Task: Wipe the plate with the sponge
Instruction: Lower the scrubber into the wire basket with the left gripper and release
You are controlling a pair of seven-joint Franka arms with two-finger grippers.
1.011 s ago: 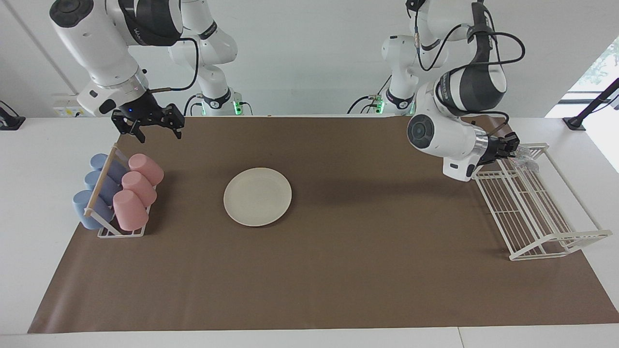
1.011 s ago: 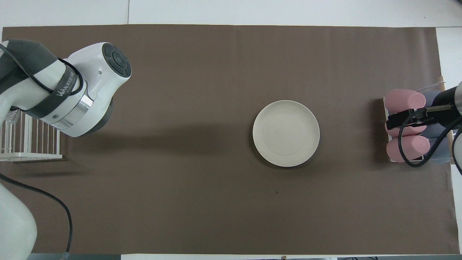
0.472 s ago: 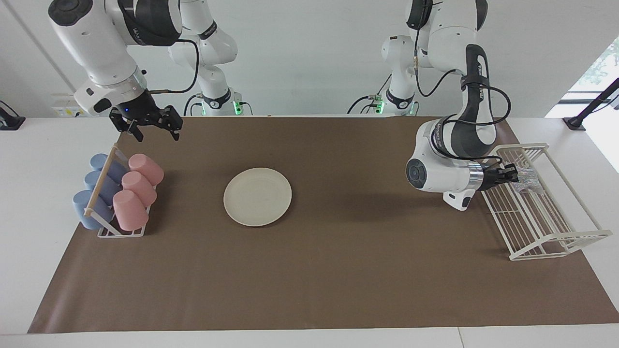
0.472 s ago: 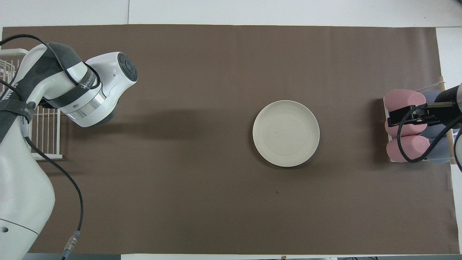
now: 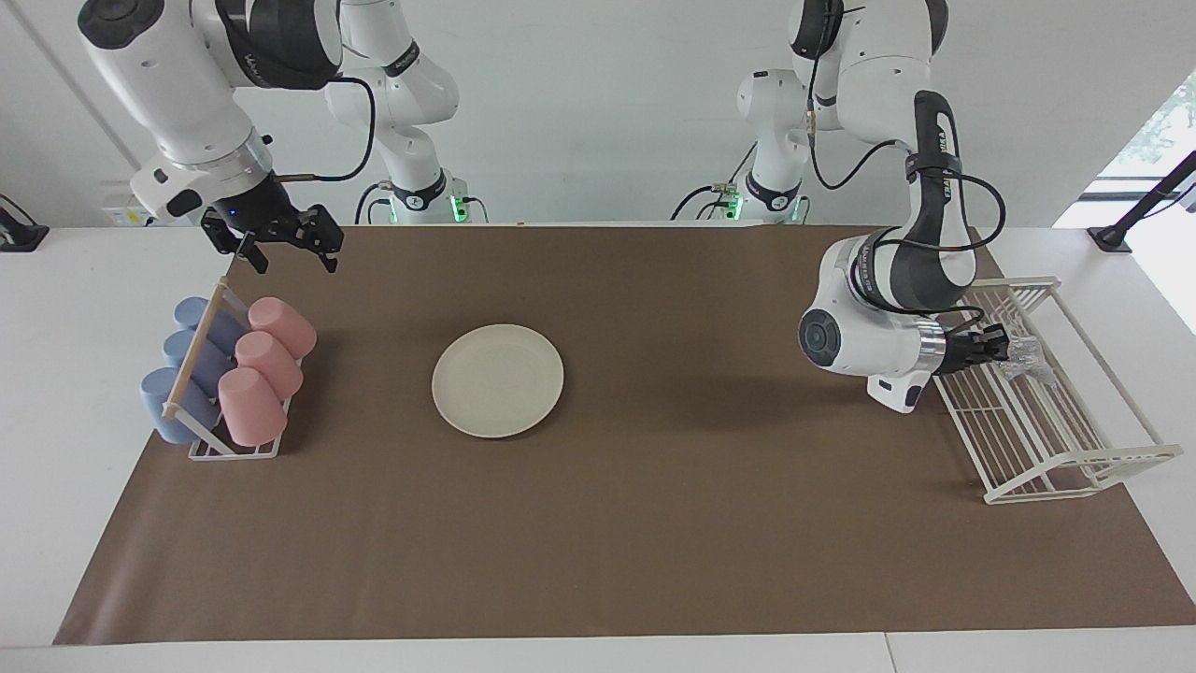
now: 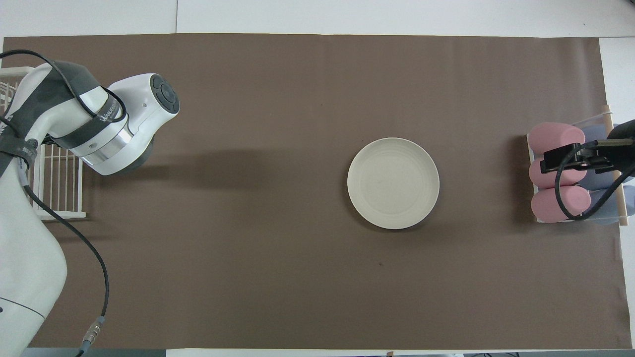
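Round, flat, cream-white plate [image 5: 498,380] [image 6: 393,183] lies bare on the brown paper mat [image 5: 654,523] [image 6: 278,277] that covers the white tabletop [image 5: 75,318]. It sits toward the right arm's end of the middle ground and is touching nothing else.

Small silvery-grey, foil-like crinkled sponge [image 5: 1026,352] sits inside the white wire rack [image 5: 1074,467] [image 6: 54,183] at the left arm's end of the tabletop, well apart from the plate. It is in the part of the rack nearer to the robots.

Left tool [image 5: 998,345] points sideways into the rack, its black tips right at the sponge. Its fingers are pinching the sponge. In the overhead view the arm's white wrist hides both the tool and the sponge.

Right tool [image 5: 284,245] [image 6: 570,159] hangs in the air with its fingers spread and nothing between them. In the facing view it is over the mat's edge closest to the robots, above the cup rack; from overhead it overlaps the pink cups. This arm waits.

Cup rack with a wooden bar [image 5: 201,360] [image 6: 617,183] stands at the right arm's end of the tabletop. It holds three pink plastic cups [image 5: 264,365] [image 6: 558,171] lying on their sides in one row and a row of blue-grey cups [image 5: 187,374] [image 6: 603,163] beside them.
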